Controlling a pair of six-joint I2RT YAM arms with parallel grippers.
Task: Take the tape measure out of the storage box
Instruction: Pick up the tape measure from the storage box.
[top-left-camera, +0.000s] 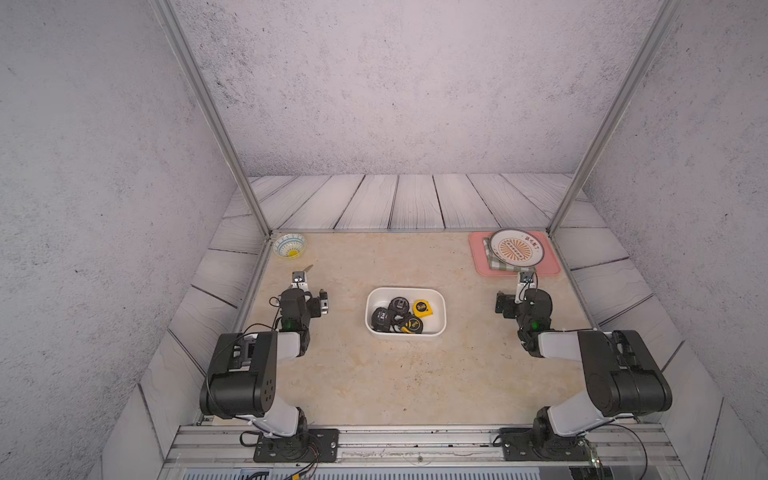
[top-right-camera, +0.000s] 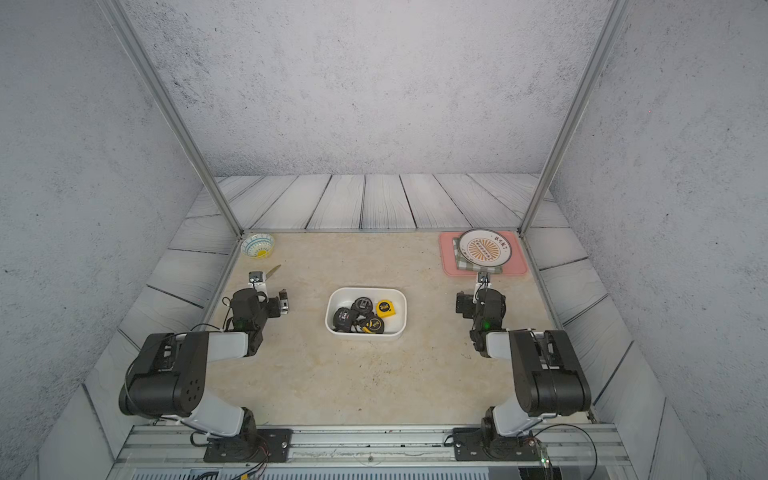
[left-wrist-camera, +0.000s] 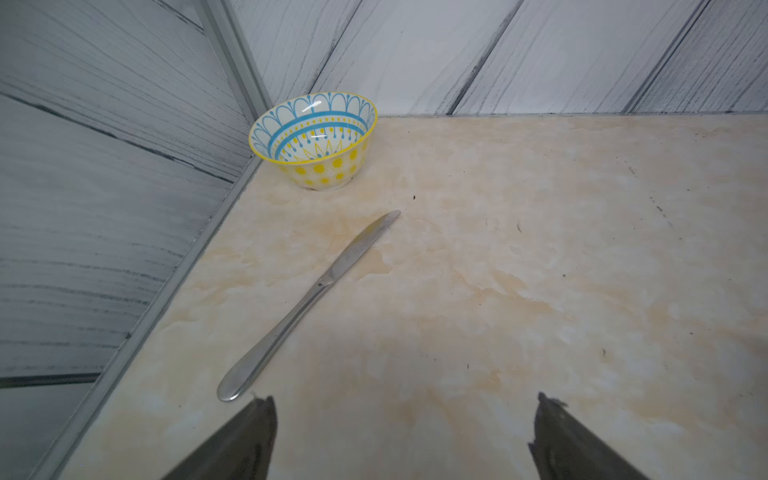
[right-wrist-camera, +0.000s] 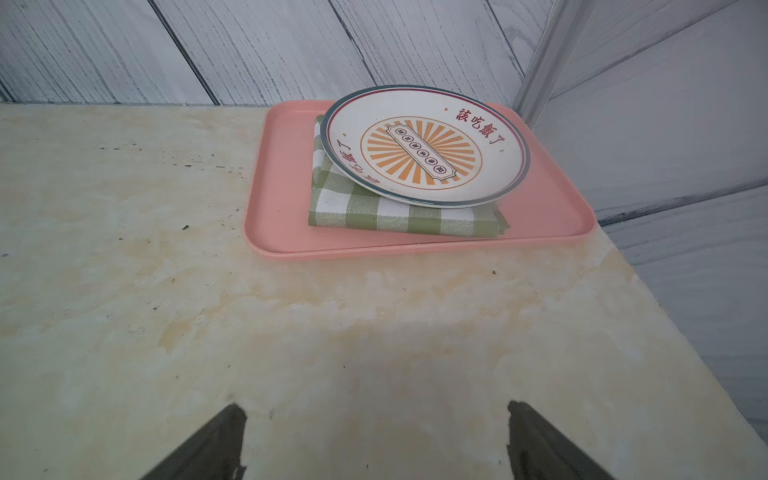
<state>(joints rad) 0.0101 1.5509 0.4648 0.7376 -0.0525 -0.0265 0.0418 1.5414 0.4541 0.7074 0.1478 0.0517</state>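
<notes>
The white storage box (top-left-camera: 435, 328) sits mid-table in both top views, its rim (top-right-camera: 365, 289) rounded. Inside lie several tape measures: a yellow one (top-left-camera: 422, 308) at the back right, black ones (top-left-camera: 381, 319) on the left, and a black-and-yellow one (top-left-camera: 411, 325) at the front. The left arm (top-left-camera: 297, 307) rests to the left of the box and the right arm (top-left-camera: 534, 309) to its right, both well apart from it. In the wrist views, my left gripper (left-wrist-camera: 405, 401) and right gripper (right-wrist-camera: 376, 409) stand open over bare table, with nothing between the fingers.
A patterned bowl (top-left-camera: 289, 245) stands in the back left corner, with a table knife (left-wrist-camera: 309, 299) lying just ahead of the left gripper. At the back right, a pink tray (right-wrist-camera: 282, 199) holds a folded green checked cloth (right-wrist-camera: 374, 212) and a plate (right-wrist-camera: 424, 145). Metal frame posts stand at both back corners.
</notes>
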